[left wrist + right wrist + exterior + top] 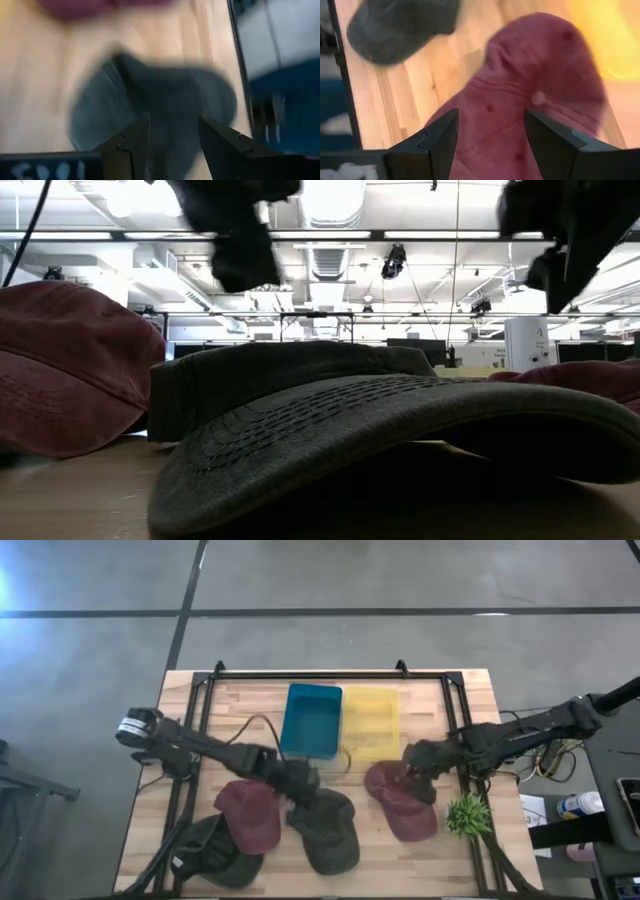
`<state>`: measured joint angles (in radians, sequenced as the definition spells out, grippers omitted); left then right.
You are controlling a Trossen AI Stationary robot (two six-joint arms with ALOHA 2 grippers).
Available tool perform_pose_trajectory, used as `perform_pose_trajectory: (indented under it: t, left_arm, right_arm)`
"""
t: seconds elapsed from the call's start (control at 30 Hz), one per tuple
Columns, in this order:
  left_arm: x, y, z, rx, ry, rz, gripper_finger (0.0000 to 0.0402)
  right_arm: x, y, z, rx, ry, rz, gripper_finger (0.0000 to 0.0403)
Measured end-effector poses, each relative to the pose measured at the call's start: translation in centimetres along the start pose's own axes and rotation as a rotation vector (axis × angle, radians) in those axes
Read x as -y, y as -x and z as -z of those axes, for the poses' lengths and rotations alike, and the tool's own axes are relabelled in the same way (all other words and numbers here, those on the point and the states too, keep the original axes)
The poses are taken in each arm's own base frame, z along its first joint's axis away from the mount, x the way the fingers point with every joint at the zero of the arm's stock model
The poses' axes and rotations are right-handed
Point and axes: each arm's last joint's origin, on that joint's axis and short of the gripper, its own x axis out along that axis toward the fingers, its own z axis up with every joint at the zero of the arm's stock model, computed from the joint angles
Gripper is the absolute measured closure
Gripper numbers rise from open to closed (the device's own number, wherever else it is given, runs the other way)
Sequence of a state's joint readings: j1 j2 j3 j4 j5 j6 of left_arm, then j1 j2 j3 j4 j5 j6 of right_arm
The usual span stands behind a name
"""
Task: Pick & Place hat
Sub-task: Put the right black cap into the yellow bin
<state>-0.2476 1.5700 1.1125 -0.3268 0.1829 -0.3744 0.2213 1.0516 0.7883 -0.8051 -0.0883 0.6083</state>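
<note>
Several caps lie on the wooden table. A dark grey cap (328, 828) lies near the middle front, and a maroon cap (250, 812) lies to its left, partly over another dark cap (212, 852). A second maroon cap (402, 802) lies right of centre. My left gripper (303, 783) is open above the far part of the grey cap (165, 100). My right gripper (418, 768) is open above the right maroon cap (540, 85). In the low view both grippers, the left (238, 240) and the right (570, 235), hang clear above the caps.
A blue bin (311, 720) and a yellow bin (371, 723) stand side by side at the table's far middle. A small green plant (468, 813) stands at the front right. A black frame (200, 700) runs round the table's edges.
</note>
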Motion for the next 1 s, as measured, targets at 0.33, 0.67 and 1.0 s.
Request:
perform_pose_trajectory:
  t: [0.33, 0.67, 1.0]
  left_arm:
    - [1.6, -0.8, 3.4, -0.18, -0.396, 0.009, 0.0241]
    - [0.6, -1.8, 5.1, -0.183, -0.617, 0.009, 0.0241]
    - [0.4, -3.1, 5.1, -0.054, -0.516, 0.001, 0.0241]
  right_arm:
    - [-7.0, -5.2, -4.9, -0.14, 0.265, 0.031, 0.0184]
    - [-16.9, -9.5, -5.3, -0.148, 0.416, 0.031, 0.0184]
    - [-21.7, -11.8, -0.9, -0.077, 0.505, 0.163, 0.0184]
